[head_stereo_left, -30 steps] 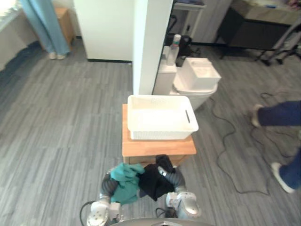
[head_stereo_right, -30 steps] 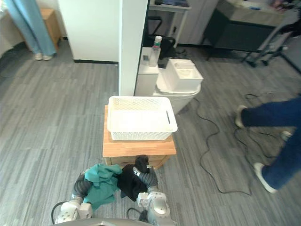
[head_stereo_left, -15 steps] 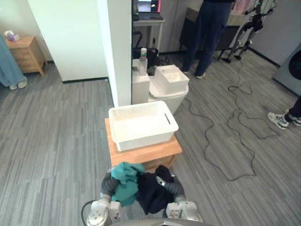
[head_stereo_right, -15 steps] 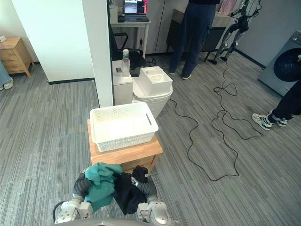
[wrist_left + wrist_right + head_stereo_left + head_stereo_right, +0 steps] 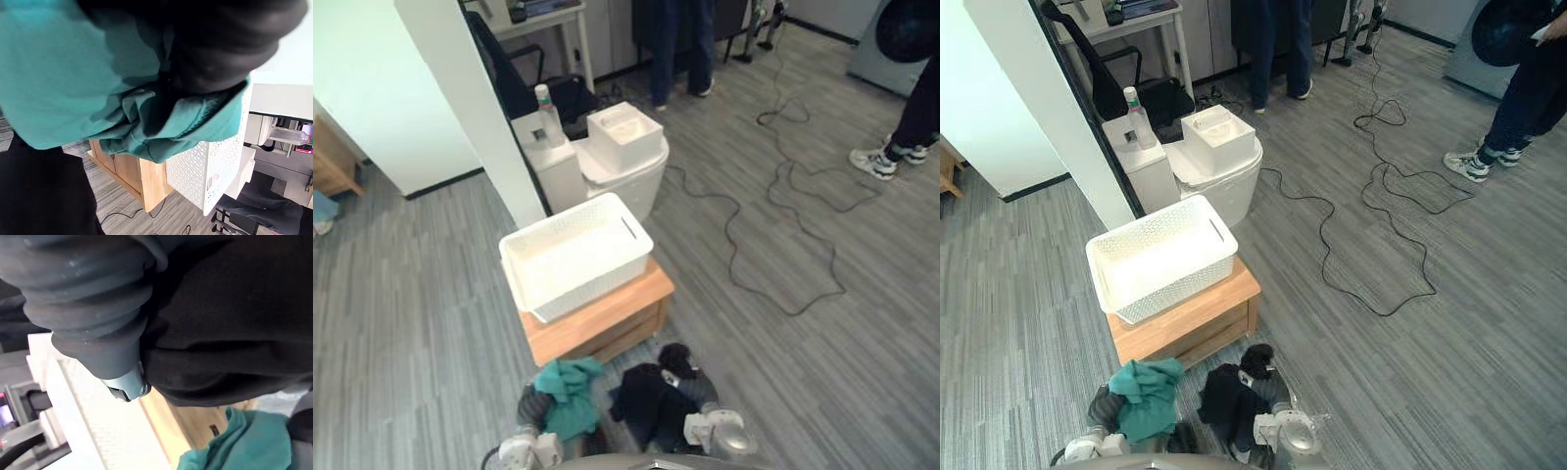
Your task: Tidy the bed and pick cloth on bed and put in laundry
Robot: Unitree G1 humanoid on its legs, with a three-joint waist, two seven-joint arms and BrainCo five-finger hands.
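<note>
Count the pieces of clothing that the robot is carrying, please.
2: a teal cloth on the robot's left side and a black cloth on its right, both before the white basket. Folds may hide more.

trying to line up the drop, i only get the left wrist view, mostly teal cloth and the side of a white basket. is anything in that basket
Observer: It looks empty. The white basket sits on a low wooden table, just ahead of both hands.
Operator: whats the black stuff at the edge of my view
Observer: A black cloth bunched over the right hand. The teal cloth hangs over the left hand.
Operator: anyone near
Observer: A person's legs show off to the right, well apart from the basket.
</note>
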